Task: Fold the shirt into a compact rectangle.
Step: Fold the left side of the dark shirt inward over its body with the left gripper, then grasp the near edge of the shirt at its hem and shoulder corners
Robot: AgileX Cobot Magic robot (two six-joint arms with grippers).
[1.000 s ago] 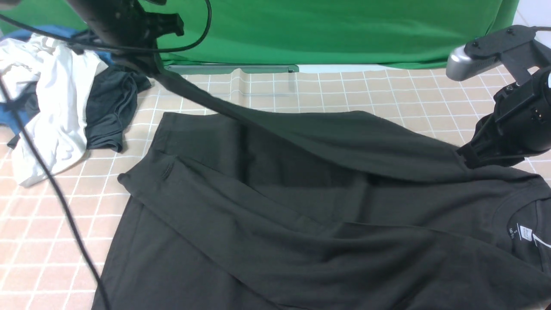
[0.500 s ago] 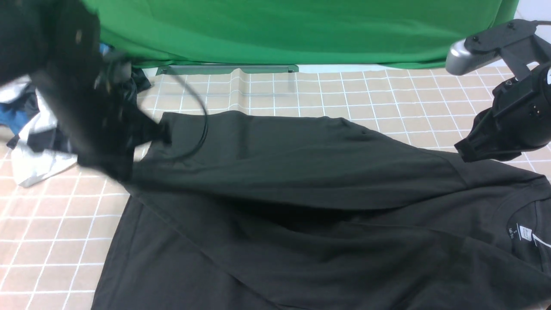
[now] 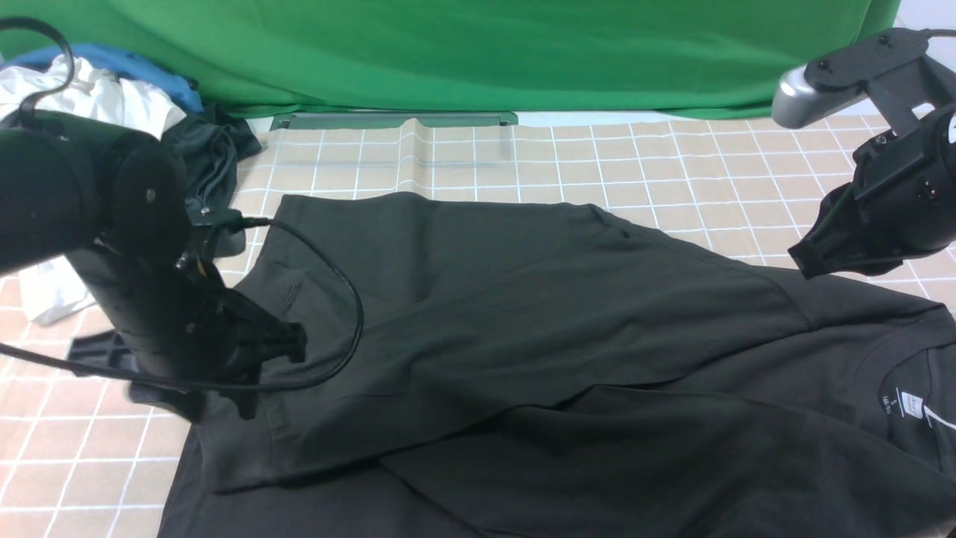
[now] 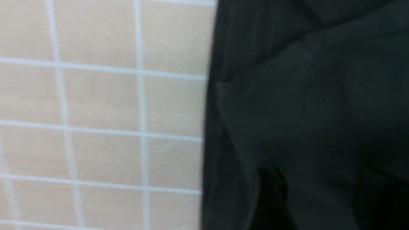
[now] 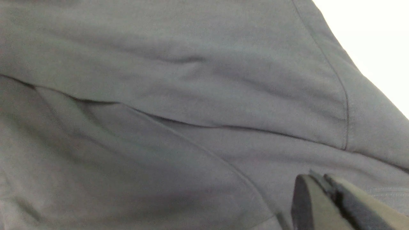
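**A:** Where is the shirt (image 3: 523,314) in the front view?

**B:** It is spread across the centre and lower right of the frame, on the beige tile-patterned table cover (image 3: 672,164). It runs off the bottom edge and the right edge.

**A:** How does it look?

**B:** It is a plain black, matte garment, and no chest print shows on the side facing up. A large flap from the upper side lies folded over the body. The flap's free edge runs on a slant from the lower left towards the right shoulder. The neck opening is at the far right. The left wrist view shows a stitched hem beside bare tiles, and the right wrist view shows a shoulder seam and soft creases.

**A:** Is there any writing?

**B:** There is a small white neck label (image 3: 912,404) inside the collar at the lower right, with a line of tiny white print beside it. Both are too small to read.

**A:** What about the jaws?

**B:** The left gripper (image 3: 276,351) sits over the flap's left edge in the lower left of the frame. It is blurred, and its jaws are half open. The right gripper (image 3: 803,265) is at the shoulder in the right of the frame with its jaws pressed together. I cannot make out whether any cloth is pinched between them.

**A:** Is there anything else?

**B:** A heap of white, blue and dark grey clothes (image 3: 112,104) lies in the upper left, in front of a green backdrop (image 3: 523,52).
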